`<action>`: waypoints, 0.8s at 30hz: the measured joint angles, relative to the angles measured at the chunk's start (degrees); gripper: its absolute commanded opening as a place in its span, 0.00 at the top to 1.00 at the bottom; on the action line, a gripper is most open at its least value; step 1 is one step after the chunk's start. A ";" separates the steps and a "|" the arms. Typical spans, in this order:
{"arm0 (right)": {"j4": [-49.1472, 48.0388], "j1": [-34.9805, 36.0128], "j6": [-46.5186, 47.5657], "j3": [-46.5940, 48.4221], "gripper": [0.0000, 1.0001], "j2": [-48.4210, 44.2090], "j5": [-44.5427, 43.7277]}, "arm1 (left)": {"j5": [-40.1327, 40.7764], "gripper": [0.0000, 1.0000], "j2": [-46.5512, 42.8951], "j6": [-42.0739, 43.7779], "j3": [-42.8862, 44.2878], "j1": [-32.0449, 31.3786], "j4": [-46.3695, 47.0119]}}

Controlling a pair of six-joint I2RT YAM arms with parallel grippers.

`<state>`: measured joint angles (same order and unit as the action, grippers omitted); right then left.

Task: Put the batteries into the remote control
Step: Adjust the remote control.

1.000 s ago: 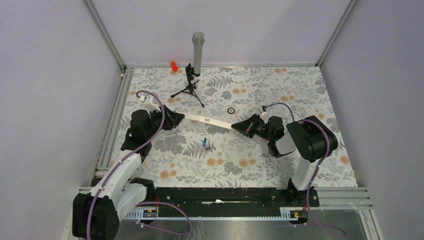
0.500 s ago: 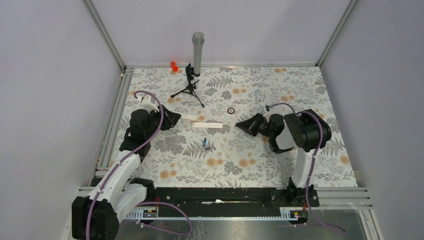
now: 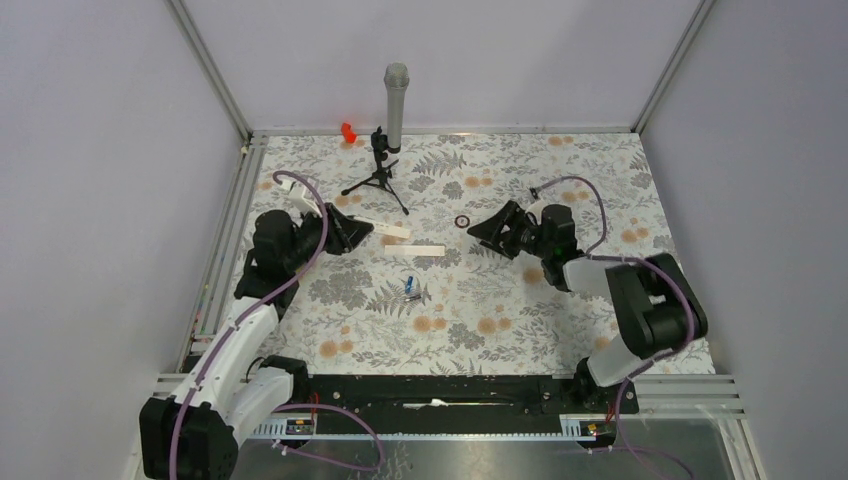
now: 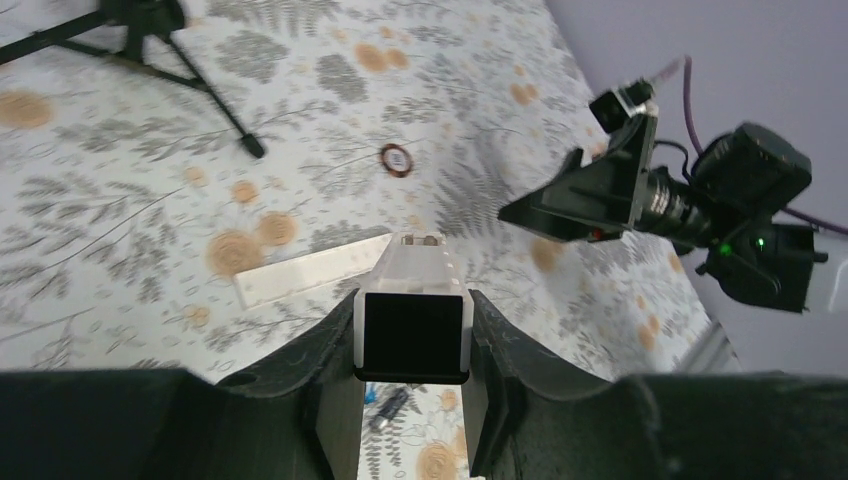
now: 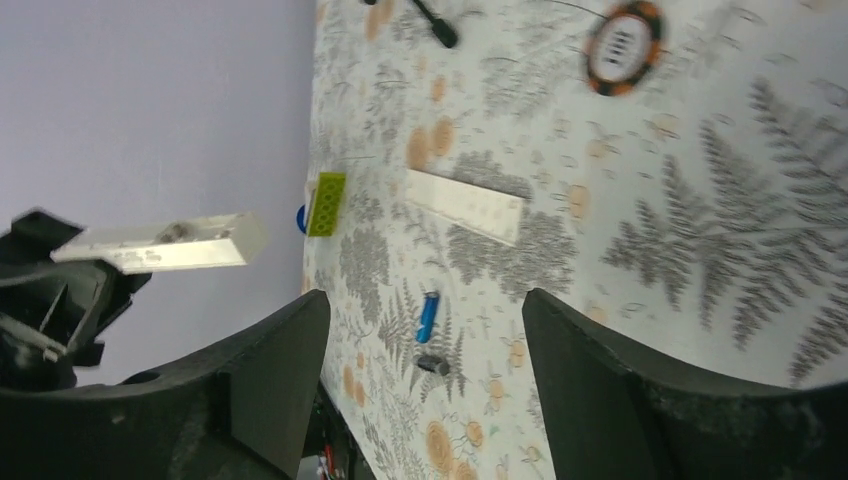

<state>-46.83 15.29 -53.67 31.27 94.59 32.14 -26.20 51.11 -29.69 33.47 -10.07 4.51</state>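
Enclosure seen from above. Plain pale-lavender walls [image 3: 440, 60] close the back and both sides, joined at the corners by slanted aluminium posts [image 3: 208, 68]. The tabletop [image 3: 520, 310] carries a white cloth printed with grey ferns and orange blossoms — evenly lit, with only soft shadows. Silver slotted rails [image 3: 230, 220] border its left side and near edge; a black bar [image 3: 450, 388] lies along the front.

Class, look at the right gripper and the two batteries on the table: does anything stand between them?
Nothing visible does. The right gripper is open, and the batteries lie on the table in plain sight of its camera. A flat white strip lies beside that path, apart from the batteries.
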 measured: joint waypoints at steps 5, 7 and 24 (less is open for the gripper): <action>11.76 3.91 9.46 2.64 0.04 -15.89 -0.74 | -8.94 1.00 0.50 1.22 4.96 -0.90 -0.72; 14.69 6.10 13.49 3.87 0.03 -23.02 -0.79 | -13.33 1.00 0.52 2.27 8.00 -1.38 -1.20; 25.55 20.41 33.40 15.06 0.06 -27.50 14.73 | -37.92 1.00 0.35 8.59 13.16 -6.10 -2.64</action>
<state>-21.28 35.70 -20.27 46.33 67.09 46.87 -64.12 51.46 -21.10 46.63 -16.16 1.87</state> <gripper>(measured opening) 0.964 0.349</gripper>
